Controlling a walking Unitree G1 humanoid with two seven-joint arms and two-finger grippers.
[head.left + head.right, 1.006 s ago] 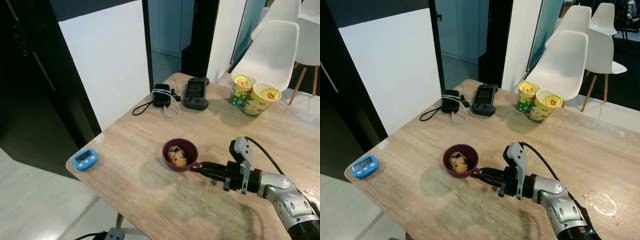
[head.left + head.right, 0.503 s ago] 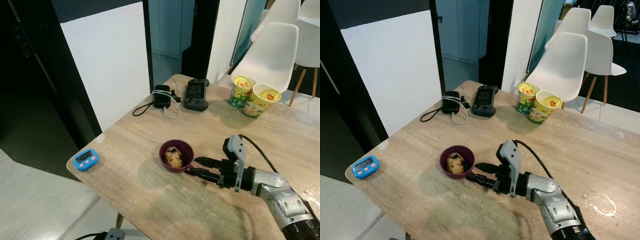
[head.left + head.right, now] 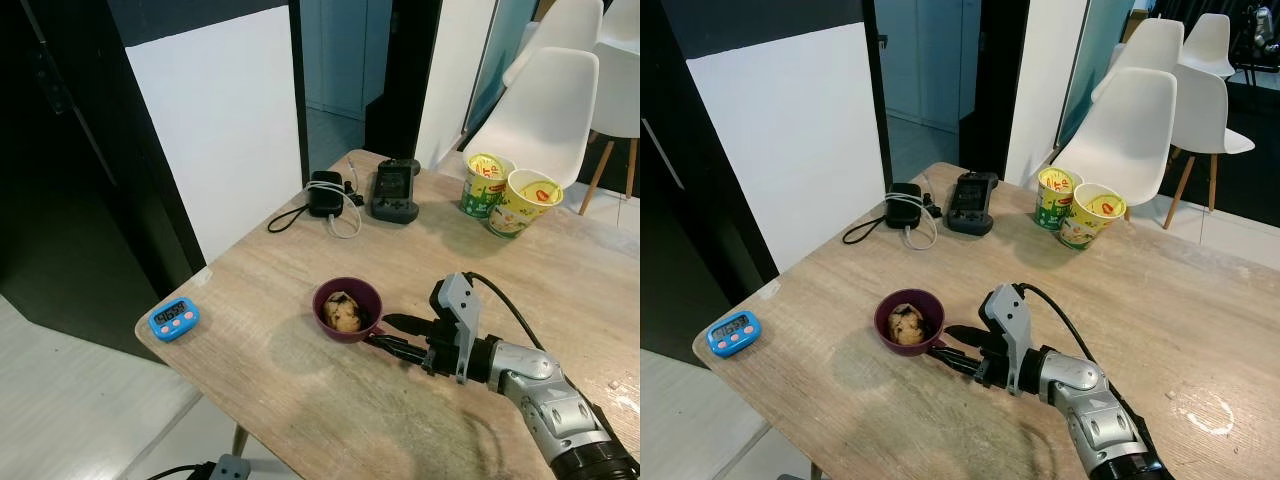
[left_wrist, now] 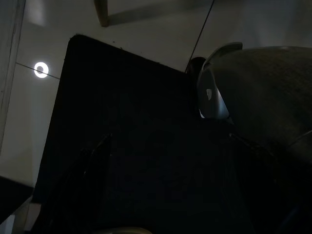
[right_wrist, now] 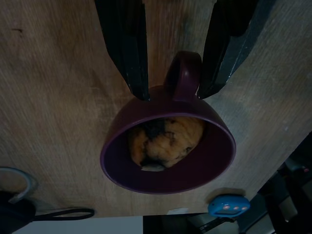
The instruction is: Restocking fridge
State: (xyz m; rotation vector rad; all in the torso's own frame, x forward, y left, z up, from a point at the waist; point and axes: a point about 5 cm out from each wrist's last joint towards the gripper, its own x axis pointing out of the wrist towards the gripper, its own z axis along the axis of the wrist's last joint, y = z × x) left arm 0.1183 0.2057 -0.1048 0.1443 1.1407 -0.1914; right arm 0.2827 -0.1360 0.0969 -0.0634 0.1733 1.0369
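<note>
On a wooden table [image 3: 300, 400], the robot's right gripper [image 3: 386, 331] reaches with its two black fingers [image 5: 127, 44] spread apart on either side of the handle of a purple cup [image 3: 347, 310] holding a piece of food [image 5: 163, 140]. The fingertips touch the cup's outer wall without closing on the handle. Well apart, a blue timer [image 3: 173, 319] sits at the table's edge and two yellow noodle cups [image 3: 508, 194] stand at the far side.

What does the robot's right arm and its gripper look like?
The right arm is silver-grey metal with rounded joints and a dark band near the wrist. A grey angular camera mount sits above the wrist, with a black cable looping back from it. The right gripper has two long, thin black fingers.
</note>
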